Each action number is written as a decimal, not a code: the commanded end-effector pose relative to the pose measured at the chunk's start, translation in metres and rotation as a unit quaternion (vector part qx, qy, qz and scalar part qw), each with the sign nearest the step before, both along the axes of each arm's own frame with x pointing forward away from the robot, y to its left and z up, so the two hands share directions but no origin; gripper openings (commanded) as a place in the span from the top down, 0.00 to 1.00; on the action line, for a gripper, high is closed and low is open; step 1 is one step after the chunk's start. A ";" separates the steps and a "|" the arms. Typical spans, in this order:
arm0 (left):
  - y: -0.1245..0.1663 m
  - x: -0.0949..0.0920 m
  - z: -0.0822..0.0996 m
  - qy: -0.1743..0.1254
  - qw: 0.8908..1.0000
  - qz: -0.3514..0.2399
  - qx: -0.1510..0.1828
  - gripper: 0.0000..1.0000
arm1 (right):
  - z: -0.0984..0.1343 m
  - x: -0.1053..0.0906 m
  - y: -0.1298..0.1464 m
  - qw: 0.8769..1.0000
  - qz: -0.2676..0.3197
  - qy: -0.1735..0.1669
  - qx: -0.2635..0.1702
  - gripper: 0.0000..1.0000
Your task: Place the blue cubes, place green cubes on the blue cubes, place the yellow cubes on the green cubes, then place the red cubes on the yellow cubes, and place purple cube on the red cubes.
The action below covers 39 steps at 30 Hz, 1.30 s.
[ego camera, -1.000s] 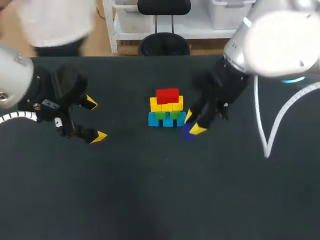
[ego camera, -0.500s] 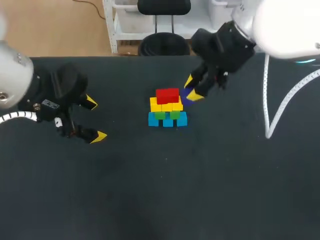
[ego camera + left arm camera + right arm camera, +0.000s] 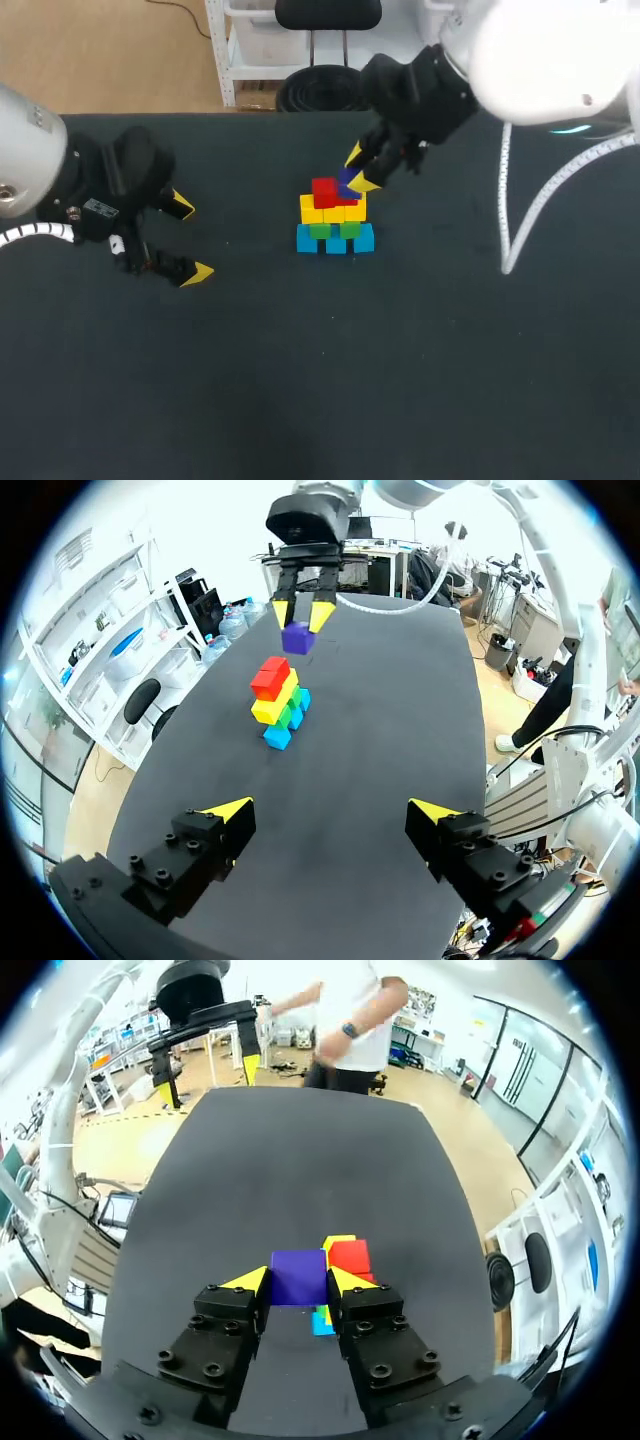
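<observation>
The right end effector [image 3: 357,170] is clamped on the purple cube [image 3: 347,181], held just above the red cubes [image 3: 326,191] at the frame's upper centre. The left end effector [image 3: 191,240] hangs spread wide over the surface [image 3: 330,380] at middle left.

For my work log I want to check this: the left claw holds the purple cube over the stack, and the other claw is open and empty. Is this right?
Not quite. The right claw holds the purple cube over the stack, as the right wrist view shows. The left claw is the open, empty one.
</observation>
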<state>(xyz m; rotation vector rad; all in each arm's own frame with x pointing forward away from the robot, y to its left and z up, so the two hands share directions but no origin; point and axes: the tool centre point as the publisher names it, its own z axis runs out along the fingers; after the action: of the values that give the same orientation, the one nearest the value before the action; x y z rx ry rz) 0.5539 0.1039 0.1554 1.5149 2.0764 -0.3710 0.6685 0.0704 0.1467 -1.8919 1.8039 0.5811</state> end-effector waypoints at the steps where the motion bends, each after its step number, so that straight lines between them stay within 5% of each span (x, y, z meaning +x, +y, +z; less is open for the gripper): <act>1: 0.000 0.001 0.000 0.000 1.000 -0.001 0.000 0.00 | 0.002 0.012 0.006 1.000 0.009 0.003 -0.005 1.00; 39: 0.000 0.001 0.000 0.000 1.000 -0.001 0.000 0.00 | -0.018 0.044 0.015 1.000 0.009 0.007 -0.025 1.00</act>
<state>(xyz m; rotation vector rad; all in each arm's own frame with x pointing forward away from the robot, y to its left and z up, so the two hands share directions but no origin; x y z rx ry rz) 0.5539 0.1039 0.1554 1.5149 2.0764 -0.3710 0.7086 0.0826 0.1297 -1.9372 1.8279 0.5565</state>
